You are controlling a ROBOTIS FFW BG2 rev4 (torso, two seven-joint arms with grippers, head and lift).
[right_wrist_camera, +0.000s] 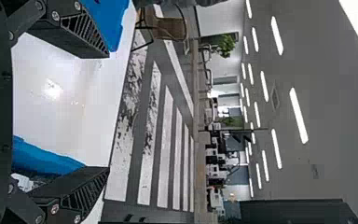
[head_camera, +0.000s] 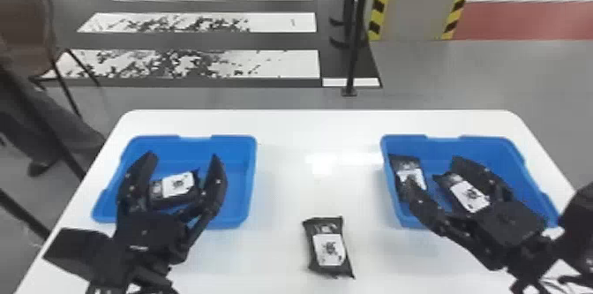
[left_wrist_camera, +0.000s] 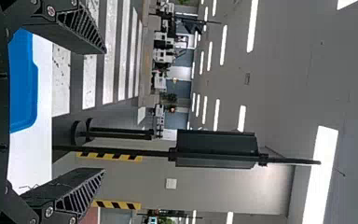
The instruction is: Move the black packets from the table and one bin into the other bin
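Note:
Over the left blue bin (head_camera: pixel 240 182), my left gripper (head_camera: pixel 183 156) is open; a black packet (head_camera: pixel 178 185) with a white label shows between its fingers. My right gripper (head_camera: pixel 434 170) is open over the right blue bin (head_camera: pixel 525 174). One black packet (head_camera: pixel 468 194) shows between its fingers; another (head_camera: pixel 403 165) lies along that bin's left wall, partly behind a finger. A further black packet (head_camera: pixel 328 246) rests on the table between the bins, nearer the front. In the left wrist view the left gripper (left_wrist_camera: pixel 104 111) stands apart-fingered, as does the right gripper (right_wrist_camera: pixel 108 112) in the right wrist view.
The white table (head_camera: pixel 287 125) carries both bins, set well apart. Past its far edge stands a black post (head_camera: pixel 352 50) on the floor. A chair (head_camera: pixel 26 32) and a person's legs are off to the left.

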